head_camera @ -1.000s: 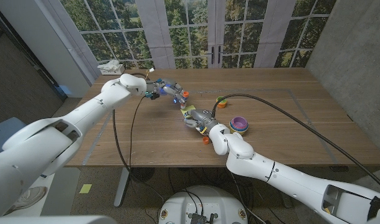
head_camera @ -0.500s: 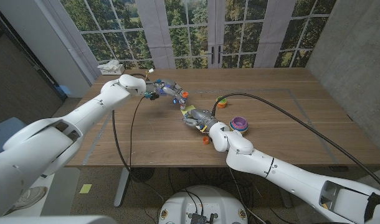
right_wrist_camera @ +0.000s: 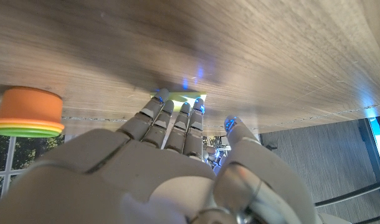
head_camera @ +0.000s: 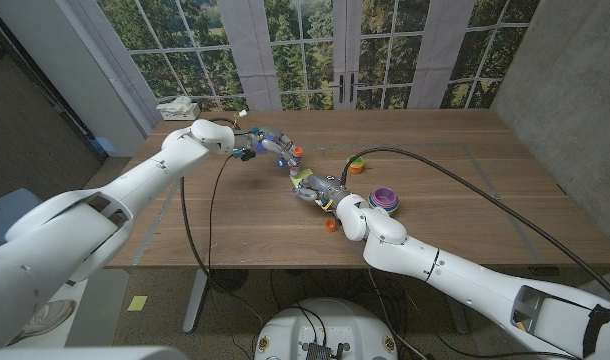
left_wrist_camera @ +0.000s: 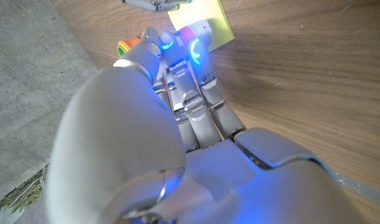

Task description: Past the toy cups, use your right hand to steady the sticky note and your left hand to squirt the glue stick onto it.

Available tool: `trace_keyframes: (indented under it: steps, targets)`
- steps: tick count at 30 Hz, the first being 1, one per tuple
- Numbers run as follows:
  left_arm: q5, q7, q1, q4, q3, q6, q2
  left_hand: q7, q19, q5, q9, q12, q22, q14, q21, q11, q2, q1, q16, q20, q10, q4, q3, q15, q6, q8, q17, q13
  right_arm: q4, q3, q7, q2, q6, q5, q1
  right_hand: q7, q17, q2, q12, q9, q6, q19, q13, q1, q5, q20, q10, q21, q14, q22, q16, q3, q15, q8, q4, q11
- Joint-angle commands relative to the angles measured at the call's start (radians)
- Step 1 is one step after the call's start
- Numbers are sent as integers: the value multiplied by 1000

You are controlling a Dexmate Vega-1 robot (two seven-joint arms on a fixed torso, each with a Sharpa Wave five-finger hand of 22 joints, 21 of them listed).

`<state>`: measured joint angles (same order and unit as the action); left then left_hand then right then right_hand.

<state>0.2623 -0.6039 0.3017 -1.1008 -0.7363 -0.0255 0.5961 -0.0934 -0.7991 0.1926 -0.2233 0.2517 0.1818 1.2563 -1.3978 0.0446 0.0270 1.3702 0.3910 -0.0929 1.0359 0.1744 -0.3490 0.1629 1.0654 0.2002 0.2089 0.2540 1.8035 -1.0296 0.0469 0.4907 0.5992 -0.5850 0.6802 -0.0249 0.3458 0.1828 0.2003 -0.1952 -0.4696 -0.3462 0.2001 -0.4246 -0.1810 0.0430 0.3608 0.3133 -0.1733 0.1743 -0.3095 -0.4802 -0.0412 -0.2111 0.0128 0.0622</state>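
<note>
Item: sticky note (left_wrist_camera: 205, 18). Yellow-green, flat on the worktop (head_camera: 455, 190) near its middle, nearer the far edge than the near one, just beside the left hand's fingertips. In the right wrist view a corner of the note (right_wrist_camera: 184, 98) showed under the right fingertips.

Item: right hand (head_camera: 320, 188). Fingers (right_wrist_camera: 168, 121) extended, tips pressing on the note; grasping nothing, fingers apart. Judged: steadying was in place.

Item: left hand (head_camera: 270, 146). Fingers (left_wrist_camera: 193, 93) clenched around a thing with an orange tip, taken for the glue stick (head_camera: 296, 152), just beside the note. How firmly it was gripped I cannot tell; the left wrist view showed only the stick's end at the fingertips.

Item: toy cups. One stack, green on orange (head_camera: 356, 166), toward the far edge from the right hand; another, purple on top (head_camera: 385, 198), toward the right edge. A small orange piece (head_camera: 330, 226) lay on the near side of the right forearm.

Step in hand, judged: bringing the stick's tip onto the note. To do it well:
- press the right fingertips on one margin, leaving bare paper for the glue;
- lower the tip steeply onto the bare part, clear of the right fingers;
- stroke away from the pinned margin, so the paper draws taut rather than buckles;
- press lightly; a hard push could drag the note out.
</note>
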Motion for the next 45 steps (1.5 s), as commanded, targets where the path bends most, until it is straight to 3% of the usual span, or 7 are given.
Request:
trace_keyframes:
  steps: [1,8,15,17,27,35,45]
  targets:
    - [-13,-11,-11,44,-15,17,-16,65,-9,6,-5,0,-1,63,1,-161,-37,33,-2,-113,158,-5,-7,79,113,6,-1,95,-10,-9,13,5,4,21,-16,2,2,-3,9,-3,-12,-1,1,18,3,33,8,-5,1,1,4,0,-95,-3,11,-3]
    - [-2,-35,-39,192,-15,104,-66,73,-9,2,-5,-3,-1,58,3,-166,-40,31,-6,-112,157,-6,-6,79,114,6,-2,94,-16,-19,20,5,9,23,-27,2,-2,-4,9,-3,-14,-2,0,27,3,32,10,-7,-1,1,8,-1,-95,-2,17,-6]
    - [-5,-47,-60,296,-18,185,-106,88,-8,-4,-5,-5,0,51,4,-188,-39,27,-12,-111,159,-8,-4,79,119,8,-4,93,-30,-23,26,-1,9,31,-41,3,-5,-4,9,-2,-16,-3,0,33,3,32,12,-9,-4,1,11,-2,-94,-2,21,-6]
    - [8,-77,-82,381,-17,223,-140,89,-6,-5,-5,-5,-1,50,6,-188,-39,26,-14,-111,158,-8,-4,79,118,8,-5,92,-35,-23,27,-3,8,35,-44,2,-6,-4,9,-2,-16,-3,0,35,3,32,12,-10,-4,1,12,-2,-94,-1,23,-7]
    - [-20,-114,-166,621,-50,318,-236,92,-3,-10,-5,-10,-3,34,14,-192,-40,25,-24,-110,153,-9,-5,80,117,7,-8,91,-54,-25,28,-12,0,54,-59,2,-11,-6,9,-2,-18,-5,0,39,3,31,14,-12,-10,1,15,-4,-98,0,23,-7]
    - [-41,-97,-200,711,-77,325,-280,92,-4,-13,-5,-12,-3,31,16,-193,-40,25,-26,-110,153,-8,-5,80,117,8,-8,89,-58,-32,32,-11,4,58,-69,4,-14,-4,10,-1,-20,-8,0,44,3,32,19,-14,-14,1,17,-7,-102,0,26,-7]
    - [-48,-66,-213,722,-100,333,-300,92,-6,-15,-5,-12,-2,33,17,-193,-41,26,-27,-111,155,-8,-4,80,117,8,-7,88,-50,-27,28,-1,-7,73,-64,8,-22,-4,11,-1,-25,-16,-1,51,2,41,24,-15,-26,1,20,-12,-105,0,30,-8]
